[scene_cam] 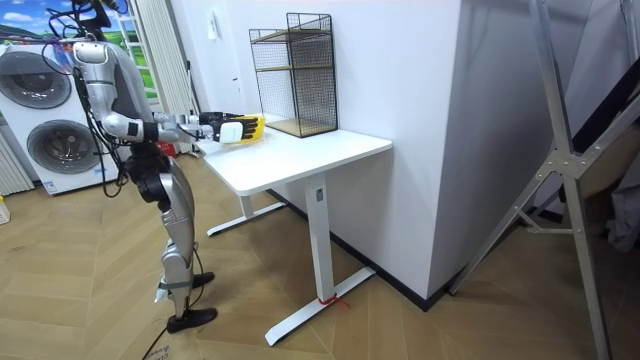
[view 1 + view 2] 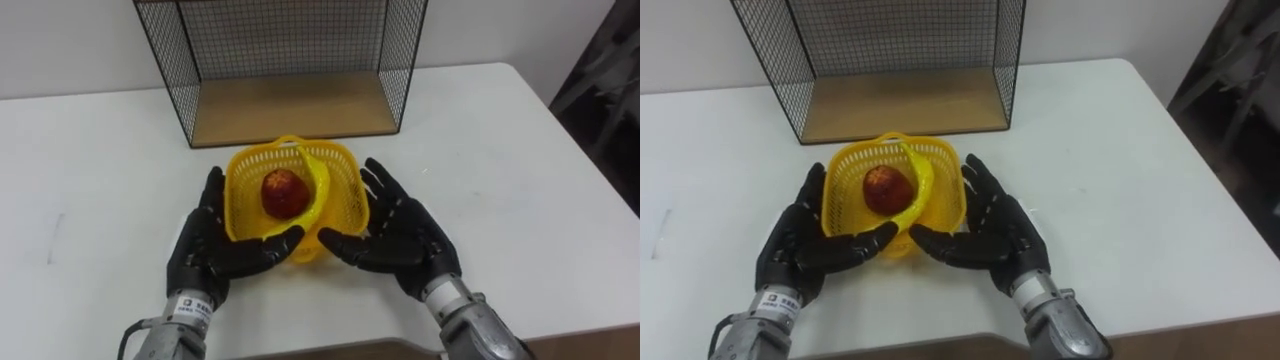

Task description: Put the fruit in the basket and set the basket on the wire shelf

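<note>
Glossy yellow plastic basket (image 2: pixel 290 190); black wire, wood-floored shelf (image 2: pixel 290 105).

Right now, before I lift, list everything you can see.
table: one, white, in front of the robot
wire shelf: one, black, wooden floor, at the table's back
basket: one, yellow, just before the wire shelf
fruit: two, one red and one yellow, inside the basket
washing machine: at least one, white, behind the robot
left hand: one, black, fingers straight against the basket's left side
right hand: one, black, fingers straight against its right side

both arms reach forward; left hand (image 2: pixel 205 250) and right hand (image 2: pixel 405 235) palms facing, fingers straight, thumbs pointing inward
</note>
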Available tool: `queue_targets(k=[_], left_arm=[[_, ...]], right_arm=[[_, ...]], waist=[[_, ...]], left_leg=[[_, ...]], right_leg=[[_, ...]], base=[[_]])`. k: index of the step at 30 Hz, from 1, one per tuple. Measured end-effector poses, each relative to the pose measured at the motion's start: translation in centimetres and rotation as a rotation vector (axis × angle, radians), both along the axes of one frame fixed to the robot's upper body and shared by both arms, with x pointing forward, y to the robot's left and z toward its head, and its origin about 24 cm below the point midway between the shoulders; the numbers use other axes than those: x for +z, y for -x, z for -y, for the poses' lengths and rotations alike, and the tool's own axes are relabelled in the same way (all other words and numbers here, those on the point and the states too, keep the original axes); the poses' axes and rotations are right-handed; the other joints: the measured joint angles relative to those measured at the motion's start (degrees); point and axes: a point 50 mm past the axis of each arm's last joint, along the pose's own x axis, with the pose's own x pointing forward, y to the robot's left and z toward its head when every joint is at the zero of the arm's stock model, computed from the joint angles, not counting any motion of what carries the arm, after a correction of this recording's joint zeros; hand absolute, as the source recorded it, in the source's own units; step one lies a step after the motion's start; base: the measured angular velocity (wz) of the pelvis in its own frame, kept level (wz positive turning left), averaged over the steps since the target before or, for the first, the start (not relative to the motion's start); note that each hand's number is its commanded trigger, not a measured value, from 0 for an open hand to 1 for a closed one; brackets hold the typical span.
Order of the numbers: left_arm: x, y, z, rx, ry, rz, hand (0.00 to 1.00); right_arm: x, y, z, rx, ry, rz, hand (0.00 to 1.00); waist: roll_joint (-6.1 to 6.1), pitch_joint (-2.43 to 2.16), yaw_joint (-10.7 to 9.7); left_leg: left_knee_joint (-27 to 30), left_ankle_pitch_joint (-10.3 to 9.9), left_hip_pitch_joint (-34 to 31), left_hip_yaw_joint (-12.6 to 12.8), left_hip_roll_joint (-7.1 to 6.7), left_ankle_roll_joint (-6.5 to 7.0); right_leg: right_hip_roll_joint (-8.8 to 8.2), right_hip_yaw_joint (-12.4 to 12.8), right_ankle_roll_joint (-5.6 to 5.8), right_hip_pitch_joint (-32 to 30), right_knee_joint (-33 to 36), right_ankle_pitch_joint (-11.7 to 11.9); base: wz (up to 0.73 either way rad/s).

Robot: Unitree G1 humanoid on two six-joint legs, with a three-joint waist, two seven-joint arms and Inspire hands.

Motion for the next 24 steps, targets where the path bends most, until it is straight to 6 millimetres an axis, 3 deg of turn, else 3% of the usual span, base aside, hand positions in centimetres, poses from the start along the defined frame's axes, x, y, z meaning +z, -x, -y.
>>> queue_targets(k=[6, 19, 24], left_arm=[[-0.17, -0.02, 0.10, -0.009, -0.002, -0.005, 0.00], [-0.24, -0.10, 0.65, -0.026, 0.003, -0.005, 0.00], [-0.03, -0.39, 0.88, -0.029, 0.007, 0.005, 0.00]], right_arm=[[-0.16, 0.05, -0.02, -0.001, -0.001, -0.007, 0.00], [-0.17, 0.04, -0.10, 0.004, 0.030, -0.001, 0.00], [-0.02, -0.14, -0.21, -0.012, 0.031, 0.007, 0.00]], waist=[[-0.61, 0.13, 0.01], [0.79, 0.21, -0.28], [0.60, 0.31, -0.34]], left_leg=[[0.02, 0.00, 0.14, 0.02, -0.03, 0.01], [-0.01, 0.00, -0.01, 0.00, -0.05, 0.00], [0.07, 0.00, -0.06, -0.02, -0.04, 0.01]], right_leg=[[-0.03, 0.01, 0.00, 0.03, -0.11, 0.00], [-0.03, -0.12, 0.00, 0.10, -0.07, 0.01], [-0.04, -0.13, 0.00, -0.05, 0.02, 0.01]], base=[[0.00], [0.00], [0.00]])
